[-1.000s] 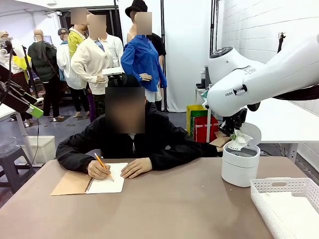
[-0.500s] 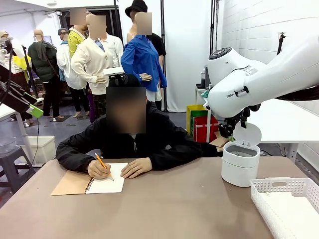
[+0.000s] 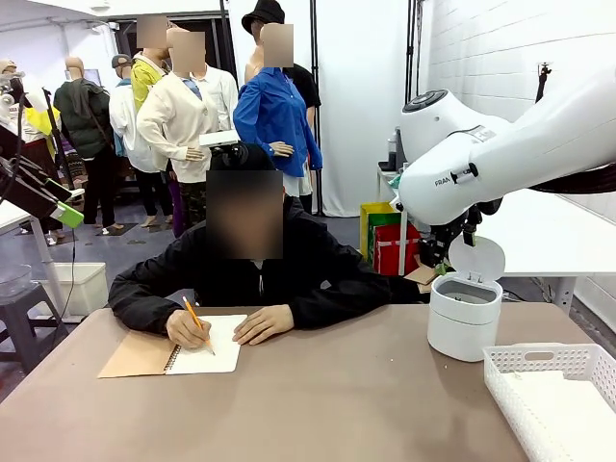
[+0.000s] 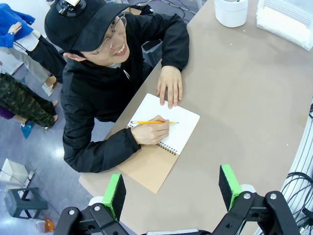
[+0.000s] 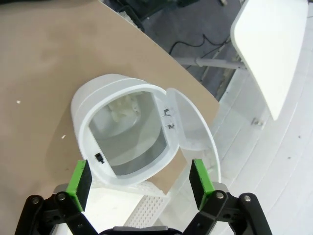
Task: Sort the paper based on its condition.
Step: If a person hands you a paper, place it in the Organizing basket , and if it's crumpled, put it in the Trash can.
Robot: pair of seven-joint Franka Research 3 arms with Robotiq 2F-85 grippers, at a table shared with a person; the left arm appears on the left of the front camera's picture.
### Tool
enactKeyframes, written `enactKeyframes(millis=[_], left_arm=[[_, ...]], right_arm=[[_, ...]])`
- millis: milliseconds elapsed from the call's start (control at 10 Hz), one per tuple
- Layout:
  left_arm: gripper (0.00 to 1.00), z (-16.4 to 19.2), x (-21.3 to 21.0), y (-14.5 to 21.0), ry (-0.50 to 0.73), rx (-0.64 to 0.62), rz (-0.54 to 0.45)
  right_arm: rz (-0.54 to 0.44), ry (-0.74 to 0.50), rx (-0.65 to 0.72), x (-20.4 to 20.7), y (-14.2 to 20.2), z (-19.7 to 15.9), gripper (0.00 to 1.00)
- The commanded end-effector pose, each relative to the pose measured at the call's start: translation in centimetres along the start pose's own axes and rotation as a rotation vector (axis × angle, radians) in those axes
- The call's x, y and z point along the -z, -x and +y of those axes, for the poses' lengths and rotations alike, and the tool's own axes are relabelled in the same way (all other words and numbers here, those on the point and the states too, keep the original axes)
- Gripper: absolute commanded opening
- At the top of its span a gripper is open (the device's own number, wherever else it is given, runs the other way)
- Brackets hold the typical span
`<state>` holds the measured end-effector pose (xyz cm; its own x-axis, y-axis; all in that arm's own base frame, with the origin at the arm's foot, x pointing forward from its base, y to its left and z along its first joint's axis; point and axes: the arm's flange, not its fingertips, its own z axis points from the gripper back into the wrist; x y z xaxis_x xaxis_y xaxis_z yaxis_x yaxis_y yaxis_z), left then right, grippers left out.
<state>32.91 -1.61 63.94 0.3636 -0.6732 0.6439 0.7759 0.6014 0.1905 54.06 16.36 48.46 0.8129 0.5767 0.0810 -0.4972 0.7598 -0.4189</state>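
The left claw (image 4: 172, 191) is hanging high above the desk (image 4: 244, 98). Its green pads (image 4: 115, 195) are standing wide apart and nothing is sitting between them.

At the near right corner of the desk a white slatted basket (image 3: 515, 390) is resting. Its inside is showing flat and white, and I cannot tell whether a smooth sheet is lying in it.

Just beyond the basket a round white bin (image 3: 464, 322) is standing with its lid (image 3: 476, 258) tipped up and open. The right claw (image 5: 140, 182) is hovering straight over the bin's mouth, spread wide and gripping nothing. Through the opening, the crumpled paper (image 5: 124, 108) is lying as a lumpy white wad at the bottom of the bin, apart from the claw.

Farther across and well to the left, a spiral notebook (image 3: 207, 358) is lying open with its brown cover spread flat on the desk. A person in a black jacket (image 3: 289, 265) is leaning over it from the far side. One hand (image 3: 190, 329) is holding a yellow pencil (image 3: 191, 310) to the white page. The other hand (image 3: 262, 324) is resting flat at the page's edge.
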Motion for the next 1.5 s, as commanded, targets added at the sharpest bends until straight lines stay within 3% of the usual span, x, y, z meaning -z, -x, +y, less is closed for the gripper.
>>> enactKeyframes(millis=[0,100,800,1400], left_arm=[[1.00,0.1,-0.1,0.1,0.005,-0.002,-0.006],[1.00,0.1,-0.1,0.1,0.005,-0.002,-0.006],[1.00,0.1,-0.1,0.1,0.005,-0.002,-0.006],[1.00,0.1,-0.1,0.1,0.005,-0.002,-0.006]], right_arm=[[-0.058,-0.134,0.013,-1.1,1.5,0.7,1.00],[0.000,0.000,0.000,0.0,0.0,0.0,1.00],[-0.021,-0.027,-0.053,-1.0,0.7,1.3,1.00],[-0.327,-0.331,-0.159,-10.3,3.0,5.9,1.00]])
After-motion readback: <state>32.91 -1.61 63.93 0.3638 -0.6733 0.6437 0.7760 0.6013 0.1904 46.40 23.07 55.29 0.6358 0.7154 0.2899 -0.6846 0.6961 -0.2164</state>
